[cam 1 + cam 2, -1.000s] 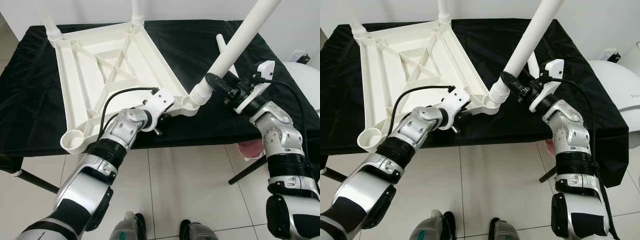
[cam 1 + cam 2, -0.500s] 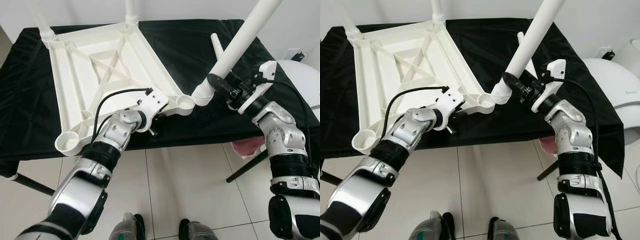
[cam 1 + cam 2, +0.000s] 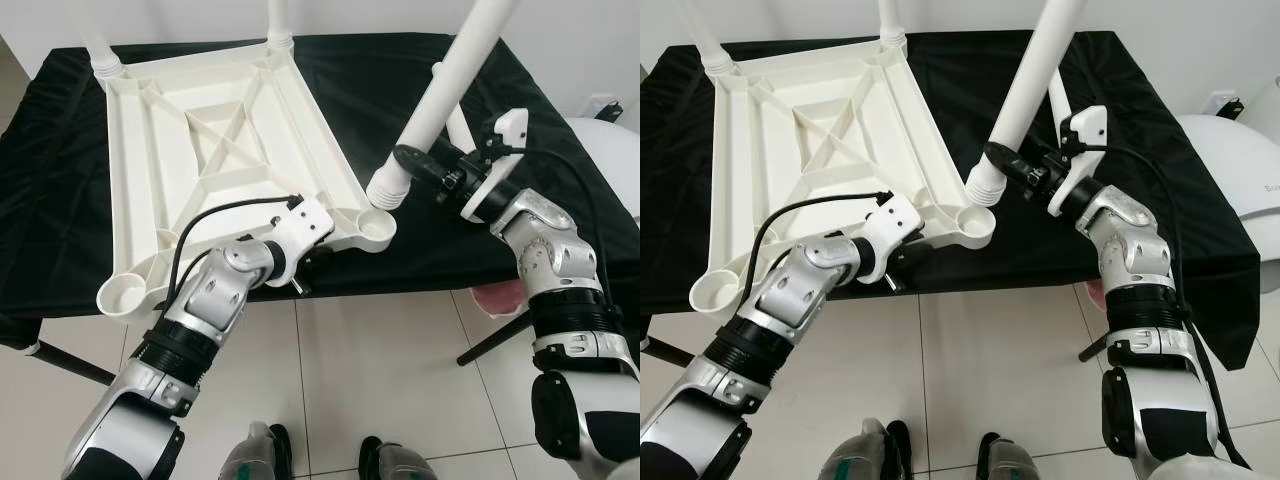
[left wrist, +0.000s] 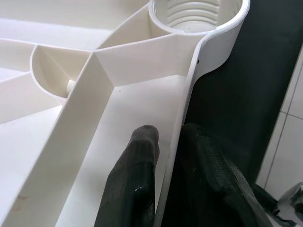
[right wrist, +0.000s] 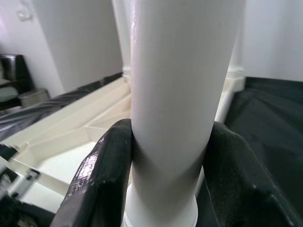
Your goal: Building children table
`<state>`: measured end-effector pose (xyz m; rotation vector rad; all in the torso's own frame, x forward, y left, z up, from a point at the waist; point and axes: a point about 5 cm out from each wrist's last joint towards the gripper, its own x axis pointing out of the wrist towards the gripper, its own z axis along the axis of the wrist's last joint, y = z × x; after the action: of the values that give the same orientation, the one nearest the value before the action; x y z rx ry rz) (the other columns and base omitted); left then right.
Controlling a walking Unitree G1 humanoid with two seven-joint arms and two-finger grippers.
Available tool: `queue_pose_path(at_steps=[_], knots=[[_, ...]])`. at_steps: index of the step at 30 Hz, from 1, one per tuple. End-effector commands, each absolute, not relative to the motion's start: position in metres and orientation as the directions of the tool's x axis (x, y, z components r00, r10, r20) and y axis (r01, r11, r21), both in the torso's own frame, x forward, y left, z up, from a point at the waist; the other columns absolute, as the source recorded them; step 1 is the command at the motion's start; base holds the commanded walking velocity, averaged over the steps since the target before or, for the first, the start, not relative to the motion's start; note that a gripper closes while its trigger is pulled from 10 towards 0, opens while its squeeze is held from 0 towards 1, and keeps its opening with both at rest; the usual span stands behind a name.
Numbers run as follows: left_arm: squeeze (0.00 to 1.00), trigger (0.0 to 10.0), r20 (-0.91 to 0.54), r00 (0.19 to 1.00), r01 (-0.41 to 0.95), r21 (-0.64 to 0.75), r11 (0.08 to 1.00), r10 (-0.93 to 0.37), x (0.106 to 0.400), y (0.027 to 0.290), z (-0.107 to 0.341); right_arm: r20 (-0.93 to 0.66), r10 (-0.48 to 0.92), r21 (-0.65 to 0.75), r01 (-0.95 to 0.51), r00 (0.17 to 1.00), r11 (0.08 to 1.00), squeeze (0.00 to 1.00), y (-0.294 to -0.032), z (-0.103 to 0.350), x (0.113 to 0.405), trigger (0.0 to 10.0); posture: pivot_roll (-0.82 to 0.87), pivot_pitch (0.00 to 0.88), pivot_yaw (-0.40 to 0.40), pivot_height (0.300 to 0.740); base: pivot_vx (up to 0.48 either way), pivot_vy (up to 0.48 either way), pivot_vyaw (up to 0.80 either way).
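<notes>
A white plastic tabletop lies upside down on a black-draped surface, filling the upper left and centre of the head view, its ribbed underside facing up. Two white legs already stand in the far corner sockets at the top of the frame. An empty socket sits at the near left corner.

Lower centre, the left end effector is clenched on the tabletop's near edge wall — one black finger inside the rim, the other outside against the black cloth. Just beyond it is the near right corner socket, threaded inside and open.

To the right, the right end effector grasps a loose white table leg near its lower end. The leg tilts toward the upper right — its ribbed tip hangs just above that socket. A white object sits at the far right edge.
</notes>
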<state>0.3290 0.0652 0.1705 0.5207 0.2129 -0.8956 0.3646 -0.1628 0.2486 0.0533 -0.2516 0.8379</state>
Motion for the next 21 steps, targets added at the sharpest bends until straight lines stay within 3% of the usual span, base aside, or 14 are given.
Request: queue_pose_path(at_steps=[1, 8, 21], knots=[[0.00, 10.0, -0.390, 0.494, 0.865, 0.307, 0.396, -0.777, 0.318, 0.049, 0.175, 0.240, 0.752, -0.067, -0.763, 0.613, 0.643, 0.00, -0.157, 0.251, 0.364, 10.0, -0.09, 0.153, -0.004, 0.740, 0.000, 0.000, 0.00], [0.00, 10.0, -0.387, 0.530, 0.845, 0.312, 0.434, -0.755, 0.320, 0.047, 0.178, 0.203, 0.798, -0.082, -0.802, 0.567, 0.591, 0.00, -0.151, 0.246, 0.361, 10.0, -0.09, 0.160, -0.007, 0.740, 0.000, 0.000, 0.00], [0.00, 10.0, -0.449, 0.607, 0.794, 0.356, 0.492, -0.656, 0.332, 0.082, 0.169, 0.179, 0.777, -0.088, -0.776, 0.604, 0.624, 0.00, -0.176, 0.241, 0.355, 10.0, -0.11, 0.168, 0.010, 0.740, 0.000, 0.000, 0.00]])
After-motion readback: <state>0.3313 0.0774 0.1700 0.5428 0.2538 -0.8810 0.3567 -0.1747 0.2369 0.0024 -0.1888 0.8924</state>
